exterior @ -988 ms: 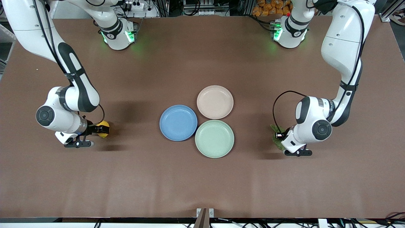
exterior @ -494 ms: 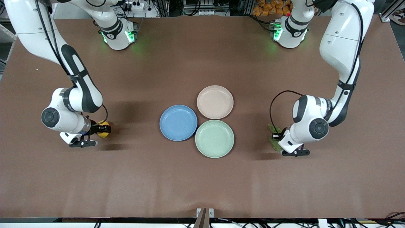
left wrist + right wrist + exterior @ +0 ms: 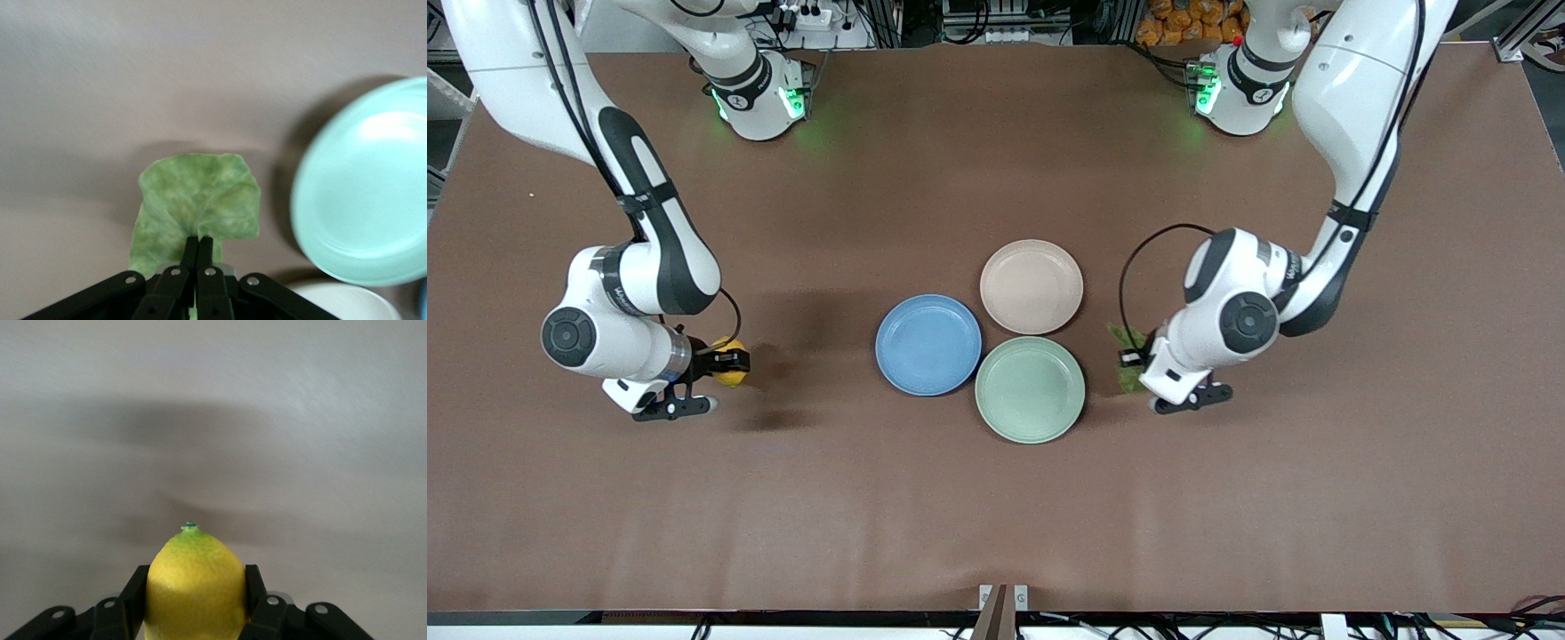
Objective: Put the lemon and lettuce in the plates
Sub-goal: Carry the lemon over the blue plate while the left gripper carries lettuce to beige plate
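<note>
My right gripper [image 3: 729, 363] is shut on the yellow lemon [image 3: 731, 375] and holds it above the table toward the right arm's end; the lemon fills the right wrist view [image 3: 196, 587] between the fingers. My left gripper [image 3: 1134, 360] is shut on the green lettuce leaf [image 3: 1127, 378], held above the table beside the mint-green plate [image 3: 1030, 388]. In the left wrist view the leaf [image 3: 197, 203] hangs from the closed fingertips [image 3: 198, 245]. The blue plate [image 3: 928, 344] and the pink-beige plate [image 3: 1032, 286] lie empty mid-table.
The mint-green plate touches both other plates and is nearest the front camera; it also shows in the left wrist view [image 3: 367, 200]. Brown table cloth [image 3: 996, 516] lies all round. The arm bases stand along the table edge farthest from the front camera.
My left gripper has carried the lettuce toward the plates, from well off to beside the mint-green plate. My right gripper has shifted slightly toward the plates with the lemon.
</note>
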`<state>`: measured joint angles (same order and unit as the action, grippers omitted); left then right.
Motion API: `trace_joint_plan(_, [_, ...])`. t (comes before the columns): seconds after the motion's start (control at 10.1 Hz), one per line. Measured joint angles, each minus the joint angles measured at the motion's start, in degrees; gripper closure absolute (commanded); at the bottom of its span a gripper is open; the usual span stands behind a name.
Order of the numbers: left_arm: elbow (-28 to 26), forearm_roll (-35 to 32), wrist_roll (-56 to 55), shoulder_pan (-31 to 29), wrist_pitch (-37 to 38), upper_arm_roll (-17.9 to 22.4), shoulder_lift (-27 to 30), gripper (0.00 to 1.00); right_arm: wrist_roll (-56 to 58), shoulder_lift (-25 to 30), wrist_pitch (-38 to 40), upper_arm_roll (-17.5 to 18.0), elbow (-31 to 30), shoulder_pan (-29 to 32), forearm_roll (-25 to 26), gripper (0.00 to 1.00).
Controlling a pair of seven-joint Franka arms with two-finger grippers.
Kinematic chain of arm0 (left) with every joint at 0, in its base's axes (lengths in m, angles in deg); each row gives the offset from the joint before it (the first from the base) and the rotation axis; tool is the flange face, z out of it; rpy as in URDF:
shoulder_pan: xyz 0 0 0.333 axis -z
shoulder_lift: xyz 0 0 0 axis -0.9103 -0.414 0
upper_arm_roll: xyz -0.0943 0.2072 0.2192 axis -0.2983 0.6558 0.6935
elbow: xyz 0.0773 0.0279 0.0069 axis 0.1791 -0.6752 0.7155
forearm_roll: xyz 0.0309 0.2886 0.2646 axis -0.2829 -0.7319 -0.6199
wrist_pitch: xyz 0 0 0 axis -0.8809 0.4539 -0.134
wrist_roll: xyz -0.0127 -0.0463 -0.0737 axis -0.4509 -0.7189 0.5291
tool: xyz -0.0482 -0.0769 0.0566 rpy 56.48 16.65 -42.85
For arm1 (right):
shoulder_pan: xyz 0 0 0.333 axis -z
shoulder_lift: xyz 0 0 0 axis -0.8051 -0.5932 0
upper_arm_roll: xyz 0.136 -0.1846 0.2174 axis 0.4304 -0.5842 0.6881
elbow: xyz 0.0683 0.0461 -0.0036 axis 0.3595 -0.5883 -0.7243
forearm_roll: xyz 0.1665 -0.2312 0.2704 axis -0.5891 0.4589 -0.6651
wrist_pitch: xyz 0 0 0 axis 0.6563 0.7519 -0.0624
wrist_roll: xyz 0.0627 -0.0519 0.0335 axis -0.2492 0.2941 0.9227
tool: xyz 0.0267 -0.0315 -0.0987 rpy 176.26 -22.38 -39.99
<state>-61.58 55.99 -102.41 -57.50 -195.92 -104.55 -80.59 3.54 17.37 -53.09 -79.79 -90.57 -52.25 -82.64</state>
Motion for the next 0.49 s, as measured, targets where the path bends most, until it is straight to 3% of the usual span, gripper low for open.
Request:
trace_joint_plan(0.2, [0.43, 0.00, -8.23, 0.73, 0.68, -4.16, 0.75, 1.00, -9.15, -0.11, 0.91, 4.41, 3.03, -1.96, -0.51, 1.00])
trace_joint_plan(0.49, [1.43, 0.00, -19.52, 6.80, 0.99, -4.79, 0.45, 1.00, -27.48, -4.34, 0.54, 7.91, 8.43, -9.52, -0.70, 1.00])
